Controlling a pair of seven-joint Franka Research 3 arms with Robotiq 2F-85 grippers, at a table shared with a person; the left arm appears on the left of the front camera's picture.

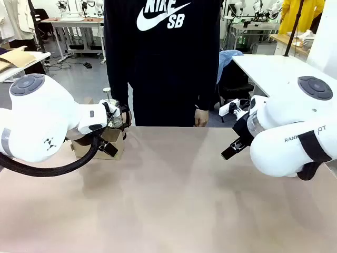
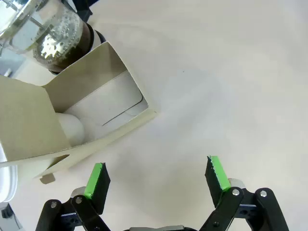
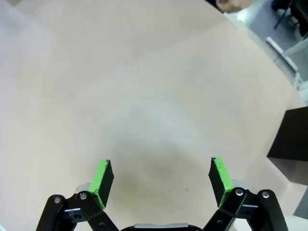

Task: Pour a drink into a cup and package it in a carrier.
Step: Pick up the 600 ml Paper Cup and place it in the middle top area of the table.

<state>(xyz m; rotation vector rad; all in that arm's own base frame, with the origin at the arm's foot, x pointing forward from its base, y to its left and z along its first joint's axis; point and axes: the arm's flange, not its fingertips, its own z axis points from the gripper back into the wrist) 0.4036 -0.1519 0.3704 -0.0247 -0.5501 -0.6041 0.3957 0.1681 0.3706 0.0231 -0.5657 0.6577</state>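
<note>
Left tool (image 2: 156, 167), wide open and empty, hangs just beside the carrier (image 2: 33, 120), with the jar (image 2: 55, 33) at its far side and perhaps the cup (image 2: 72, 127) inside. Right tool (image 3: 161, 166), likewise open and empty, is over the desk (image 3: 144, 72). Shirt (image 1: 163, 52) reads "NIKE SB".

The left arm (image 1: 42, 118) hides most of the carrier (image 1: 119, 138) in the front view. In the left wrist view, the jar (image 2: 48, 33) behind the carrier is cut by the top edge. A white round shape (image 2: 72, 127) inside the carrier is mostly hidden by its wall.
</note>
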